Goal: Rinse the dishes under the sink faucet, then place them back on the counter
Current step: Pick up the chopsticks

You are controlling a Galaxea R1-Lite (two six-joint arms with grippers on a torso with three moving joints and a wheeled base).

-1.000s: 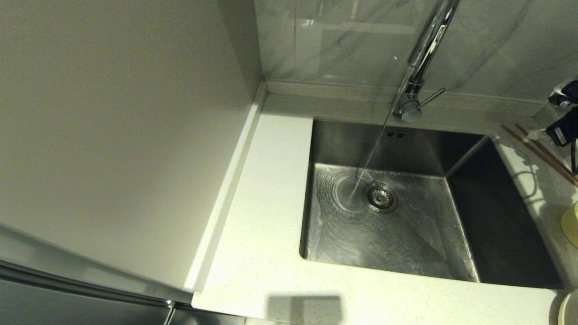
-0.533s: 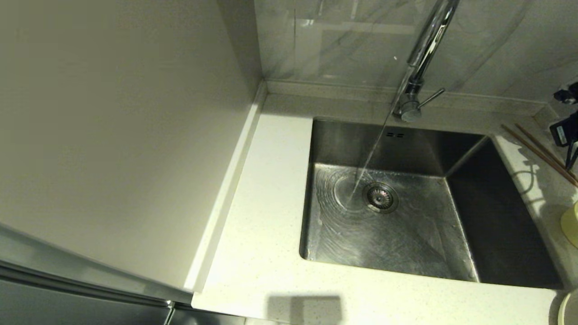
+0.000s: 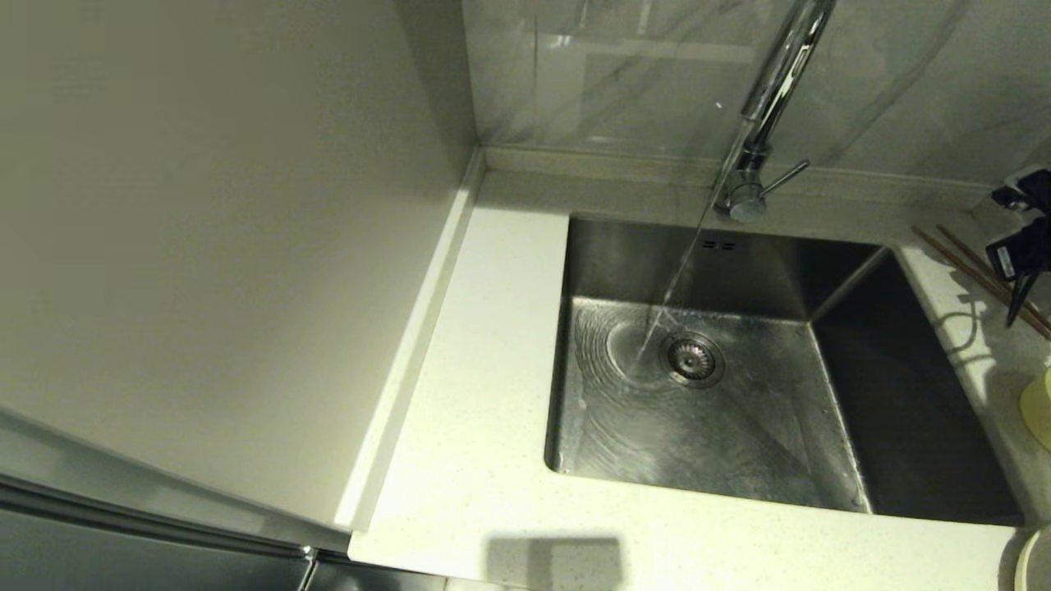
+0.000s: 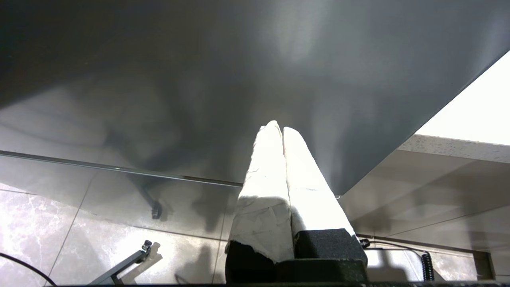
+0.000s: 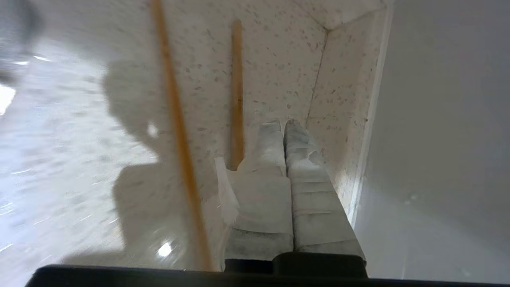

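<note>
Water runs from the faucet (image 3: 768,107) into the sink (image 3: 739,410), nothing under it yet. My right gripper (image 5: 283,126) hangs over the counter (image 3: 493,460) in the far right corner, fingers (image 5: 271,139) pressed together and empty, just beside the chopsticks (image 5: 237,91). I judge the pick-up is only starting: next I'd have to open and straddle one stick. The bowl (image 3: 1039,406) and plate (image 3: 1036,562) are cut off at the head view's right edge. My left gripper (image 4: 282,129) is parked low beside the cabinet, fingers closed.
</note>
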